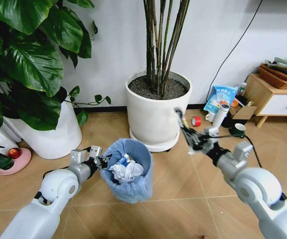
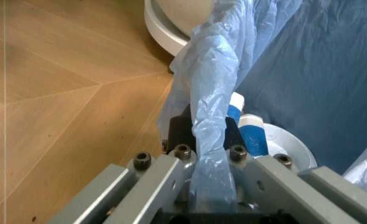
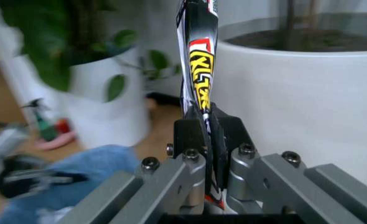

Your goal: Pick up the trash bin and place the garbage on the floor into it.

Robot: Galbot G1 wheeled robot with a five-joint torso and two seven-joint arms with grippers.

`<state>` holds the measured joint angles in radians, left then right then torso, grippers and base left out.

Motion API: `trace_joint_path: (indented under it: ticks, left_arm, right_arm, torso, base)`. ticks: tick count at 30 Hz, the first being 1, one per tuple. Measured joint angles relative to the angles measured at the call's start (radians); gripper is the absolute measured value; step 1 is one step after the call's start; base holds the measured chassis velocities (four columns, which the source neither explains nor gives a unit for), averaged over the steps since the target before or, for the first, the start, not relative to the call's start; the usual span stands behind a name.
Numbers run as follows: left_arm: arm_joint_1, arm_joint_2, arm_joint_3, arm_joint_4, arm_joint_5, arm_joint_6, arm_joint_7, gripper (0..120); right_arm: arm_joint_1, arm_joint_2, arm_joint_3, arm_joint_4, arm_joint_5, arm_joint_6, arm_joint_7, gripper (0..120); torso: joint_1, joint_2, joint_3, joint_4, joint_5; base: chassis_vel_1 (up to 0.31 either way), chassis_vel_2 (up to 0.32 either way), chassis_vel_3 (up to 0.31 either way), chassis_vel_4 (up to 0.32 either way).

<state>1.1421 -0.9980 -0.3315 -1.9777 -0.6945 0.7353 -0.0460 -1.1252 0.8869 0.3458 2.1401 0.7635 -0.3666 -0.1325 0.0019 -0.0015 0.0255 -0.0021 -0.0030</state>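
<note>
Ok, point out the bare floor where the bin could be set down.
Bare floor lies between the trash bin, held by the left gripper, and the right gripper clamping a thin wrapper. Crowded: tape roll and clutter by the cabinet.

Open floor [image 1: 183, 184]: bare planks between the trash bin [image 1: 128, 172] and the right hand [image 1: 186, 130], passable. Obstacles: large white pot [image 1: 156, 107] just behind the bin and beside the right hand; second white pot [image 1: 56, 132] with overhanging leaves [image 1: 29, 59] beyond the left hand [image 1: 102, 160]. Clutter by the cabinet [image 1: 270, 97], well apart from the bin.
</note>
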Motion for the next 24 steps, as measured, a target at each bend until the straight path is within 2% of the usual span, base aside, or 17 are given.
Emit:
trace_joint_path:
  ticks: [3,5,7,13,15,20,24]
  left_arm:
    - [-0.005,-0.003,0.003,0.007,-0.002,0.000,0.000,0]
    - [-0.007,-0.005,0.004,0.009,-0.002,0.000,-0.001,0]
    - [-0.014,-0.012,0.010,0.015,-0.004,0.000,-0.001,0]
    - [-0.026,-0.020,0.024,0.023,-0.007,0.000,-0.004,0]
    - [-0.035,-0.027,0.033,0.033,-0.019,0.000,-0.012,0]
    - [-0.042,-0.034,0.034,0.045,-0.021,0.000,-0.013,0]
    - [-0.049,-0.038,0.033,0.049,-0.023,0.000,-0.012,0]
  right_arm:
    - [0.087,0.003,-0.117,-0.032,0.030,0.021,-0.020,0]
    - [0.104,0.007,-0.146,-0.037,0.042,0.023,-0.021,0]
    - [0.146,0.016,-0.221,-0.052,0.060,0.027,-0.022,0]
    - [0.203,0.034,-0.310,-0.087,0.061,0.032,-0.022,0]
    - [0.255,0.060,-0.380,-0.138,0.054,0.032,-0.022,0]
    - [0.277,0.080,-0.416,-0.177,0.023,0.023,-0.024,0]
    - [0.281,0.095,-0.442,-0.193,0.004,0.007,-0.017,15]
  torso:
    - [0.000,0.000,0.000,0.0000,0.0001]
    - [0.000,0.000,0.000,-0.0001,-0.0001]
    - [0.000,0.000,0.000,-0.0001,-0.0001]
    - [0.000,0.000,0.000,-0.0002,-0.0001]
    - [0.000,0.000,0.000,-0.0002,-0.0001]
    - [0.000,0.000,0.000,-0.0001,-0.0001]
    - [0.000,0.000,0.000,-0.0002,-0.0001]
  base:
    - [0.000,0.000,0.000,0.000]
    - [0.000,0.000,0.000,0.000]
    - [0.000,0.000,0.000,0.000]
    - [0.000,0.000,0.000,0.000]
    - [0.000,0.000,0.000,0.000]
    - [0.000,0.000,0.000,0.000]
    - [0.000,0.000,0.000,0.000]
